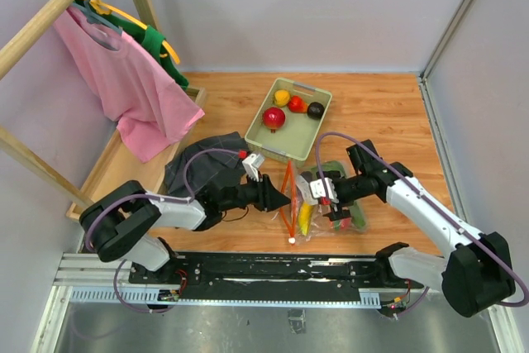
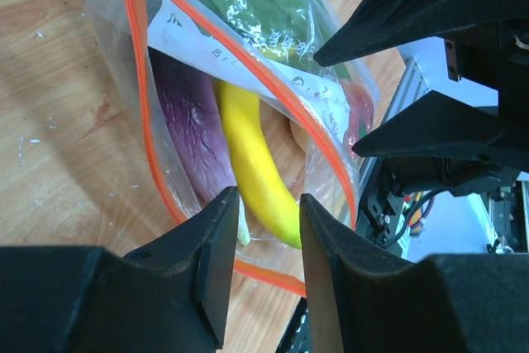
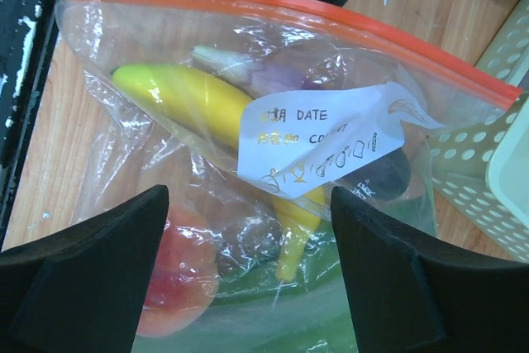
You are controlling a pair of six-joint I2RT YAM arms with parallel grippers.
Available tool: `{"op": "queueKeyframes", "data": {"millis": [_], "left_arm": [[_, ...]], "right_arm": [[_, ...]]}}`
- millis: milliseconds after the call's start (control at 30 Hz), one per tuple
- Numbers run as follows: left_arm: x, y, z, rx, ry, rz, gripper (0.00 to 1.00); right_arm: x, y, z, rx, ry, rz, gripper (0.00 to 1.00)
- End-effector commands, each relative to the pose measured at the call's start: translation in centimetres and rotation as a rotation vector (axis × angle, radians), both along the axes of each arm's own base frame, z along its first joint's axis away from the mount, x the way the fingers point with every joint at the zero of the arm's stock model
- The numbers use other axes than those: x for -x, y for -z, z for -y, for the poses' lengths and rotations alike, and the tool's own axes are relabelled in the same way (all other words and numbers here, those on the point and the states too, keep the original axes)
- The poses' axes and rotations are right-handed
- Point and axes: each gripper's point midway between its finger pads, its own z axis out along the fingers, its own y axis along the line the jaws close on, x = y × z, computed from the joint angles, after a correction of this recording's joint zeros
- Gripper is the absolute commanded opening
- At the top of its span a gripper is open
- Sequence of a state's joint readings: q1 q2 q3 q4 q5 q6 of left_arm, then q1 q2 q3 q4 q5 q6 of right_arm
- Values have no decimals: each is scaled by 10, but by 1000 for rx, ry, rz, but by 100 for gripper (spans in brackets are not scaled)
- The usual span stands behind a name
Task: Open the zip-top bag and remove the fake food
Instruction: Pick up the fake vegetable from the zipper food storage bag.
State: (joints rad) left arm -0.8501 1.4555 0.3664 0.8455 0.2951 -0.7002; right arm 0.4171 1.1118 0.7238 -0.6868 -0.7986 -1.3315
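Plainly, the white label (image 3: 331, 142) on the zip-top bag (image 3: 149, 39) reads "DATE".

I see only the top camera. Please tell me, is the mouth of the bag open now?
Observer: Yes. The left wrist view shows the two orange strips of the bag standing apart.
Operator: What is nearest the left end effector?
Observer: The bag's mouth; the banana lies beyond the fingers. They do not grip it.
Operator: And the right end effector?
Observer: Its jaws are wide apart, over the bag's white label.
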Motion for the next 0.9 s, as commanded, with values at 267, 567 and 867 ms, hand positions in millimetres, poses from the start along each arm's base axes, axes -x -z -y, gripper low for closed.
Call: {"op": "queueKeyframes", "data": {"millis": [267, 567, 867], "left_arm": [[-20, 24, 22, -148, -79, -73, 40], [-22, 43, 29, -263, -109, -92, 40], [-29, 60, 24, -389, -164, -86, 43]], "right_arm": [[-3, 10, 2, 50, 36, -12, 79], [-4, 12, 3, 64, 44, -19, 79], [-3, 12, 3, 67, 45, -21, 79]]}}
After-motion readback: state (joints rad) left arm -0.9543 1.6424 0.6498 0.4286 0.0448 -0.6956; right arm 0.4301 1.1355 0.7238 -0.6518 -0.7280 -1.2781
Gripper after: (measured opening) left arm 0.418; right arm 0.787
